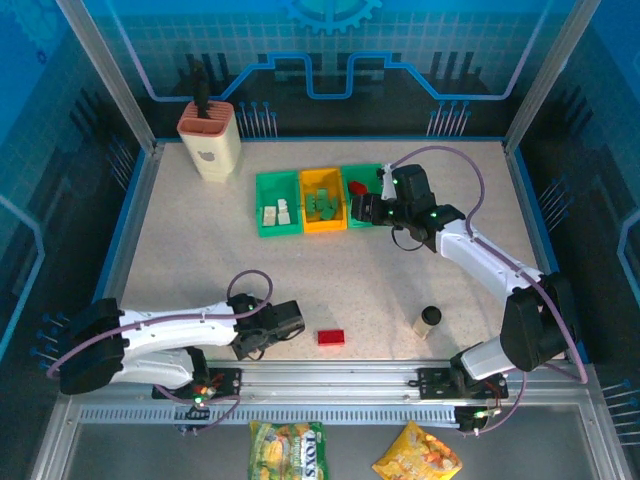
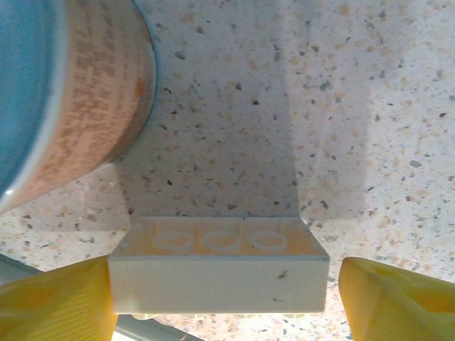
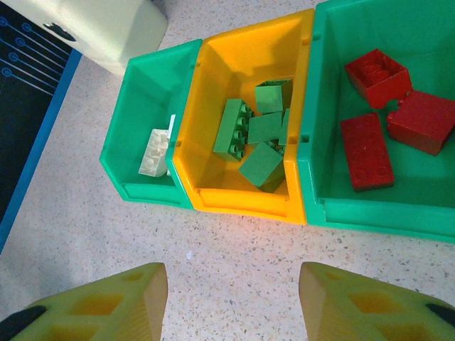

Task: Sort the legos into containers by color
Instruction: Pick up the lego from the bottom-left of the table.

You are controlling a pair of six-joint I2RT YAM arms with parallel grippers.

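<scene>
A cream-white lego [image 2: 217, 284] lies on its side on the table between my left gripper's [image 2: 226, 291] yellow fingers. The left finger [image 2: 64, 302] touches its end, while a small gap separates the right finger [image 2: 398, 298] from it. A red lego [image 1: 331, 337] lies just right of that gripper [image 1: 275, 325]. The containers stand in a row: a green one [image 3: 142, 192] with white legos [image 3: 155, 153], a yellow one [image 3: 242, 201] with green legos [image 3: 259, 138], and a green one [image 3: 377, 217] with red legos [image 3: 366, 153]. My right gripper [image 3: 233, 284] hangs open and holds nothing, over the front of the green container with red legos.
A round can [image 2: 71, 92] stands close to the white lego's far left. A beige knife block [image 1: 210, 140] is at the back left. A small black-capped cylinder [image 1: 428, 320] stands near the right arm's base. Two snack bags [image 1: 287, 450] lie off the table's front.
</scene>
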